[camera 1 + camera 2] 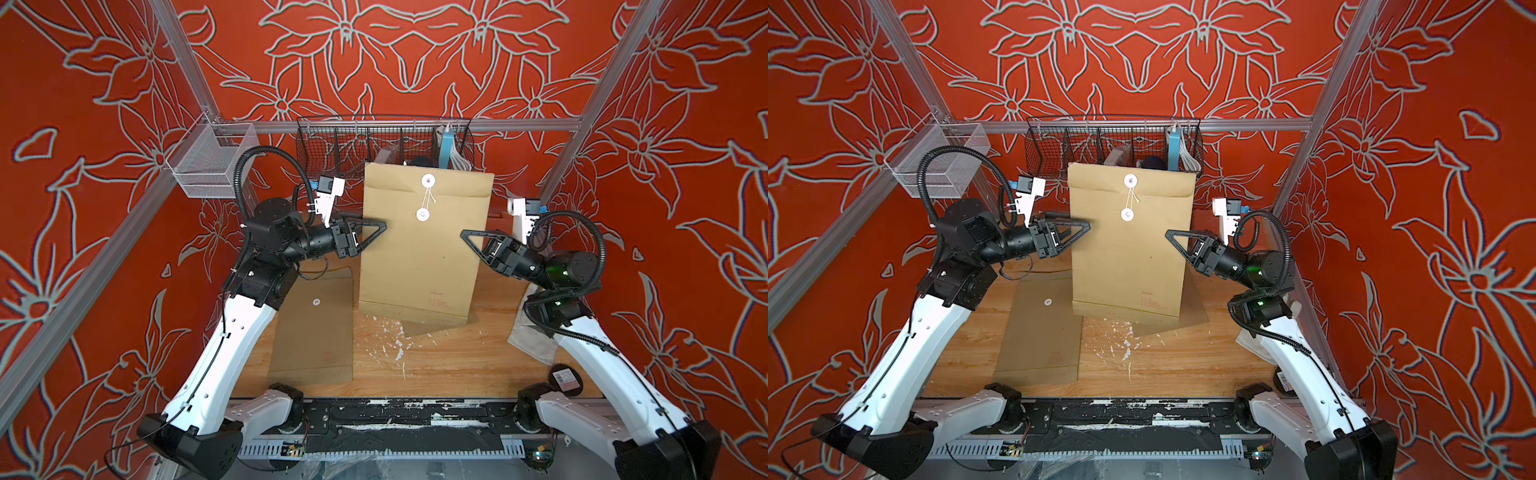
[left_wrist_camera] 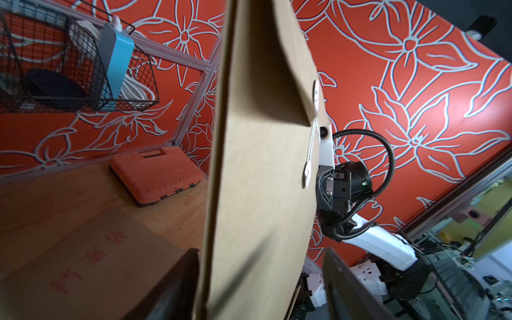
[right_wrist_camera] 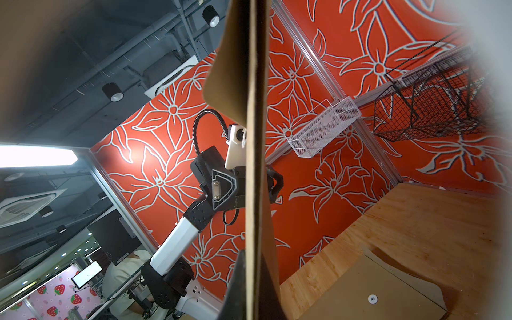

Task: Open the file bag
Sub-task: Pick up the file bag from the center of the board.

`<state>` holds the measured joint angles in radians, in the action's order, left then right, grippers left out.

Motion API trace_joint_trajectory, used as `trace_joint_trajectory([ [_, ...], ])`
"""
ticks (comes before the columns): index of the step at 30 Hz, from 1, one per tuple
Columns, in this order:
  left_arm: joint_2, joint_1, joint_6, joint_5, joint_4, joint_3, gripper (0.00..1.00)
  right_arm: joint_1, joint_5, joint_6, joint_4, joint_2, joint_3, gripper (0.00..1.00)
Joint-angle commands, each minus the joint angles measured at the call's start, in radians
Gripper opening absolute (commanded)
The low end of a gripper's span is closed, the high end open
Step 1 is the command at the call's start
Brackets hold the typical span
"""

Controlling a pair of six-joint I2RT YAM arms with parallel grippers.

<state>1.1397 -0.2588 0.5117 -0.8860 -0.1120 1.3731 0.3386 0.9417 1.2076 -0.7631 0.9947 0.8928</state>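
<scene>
The file bag (image 1: 419, 257) (image 1: 1129, 257) is a brown kraft envelope held upright above the table. Its flap is down, and white string (image 1: 428, 198) is wound between two white discs. My right gripper (image 1: 465, 235) (image 1: 1170, 235) is shut on the bag's right edge; in the right wrist view the bag (image 3: 253, 166) is pinched edge-on in this gripper (image 3: 253, 291). My left gripper (image 1: 376, 226) (image 1: 1086, 226) is open and straddles the bag's left edge. In the left wrist view one finger (image 2: 177, 285) lies against the bag (image 2: 263, 180) and the other finger (image 2: 340, 282) stands apart.
A second brown file bag (image 1: 313, 328) lies flat on the wooden table (image 1: 449, 365), and another paper (image 1: 432, 328) lies under the held bag. A black wire basket (image 1: 382, 141) and a white mesh basket (image 1: 212, 162) hang at the back. An orange case (image 2: 158, 174) lies behind.
</scene>
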Motion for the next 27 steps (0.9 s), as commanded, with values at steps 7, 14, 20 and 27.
trace_joint_trajectory([
  [7, -0.009, 0.006, 0.041, -0.077, 0.104, -0.003, 0.34, 0.020, -0.071, -0.113, 0.118, -0.051, 0.035, 0.00],
  [14, -0.021, 0.006, -0.004, -0.083, 0.044, 0.002, 0.20, 0.020, -0.043, -0.256, 0.317, -0.077, 0.082, 0.00],
  [20, -0.023, 0.006, -0.014, -0.083, 0.031, 0.004, 0.05, 0.020, -0.043, -0.279, 0.356, -0.086, 0.084, 0.00],
  [27, -0.027, 0.006, -0.096, -0.024, -0.121, 0.050, 0.00, 0.020, -0.133, -0.477, 0.638, -0.125, 0.133, 0.23],
])
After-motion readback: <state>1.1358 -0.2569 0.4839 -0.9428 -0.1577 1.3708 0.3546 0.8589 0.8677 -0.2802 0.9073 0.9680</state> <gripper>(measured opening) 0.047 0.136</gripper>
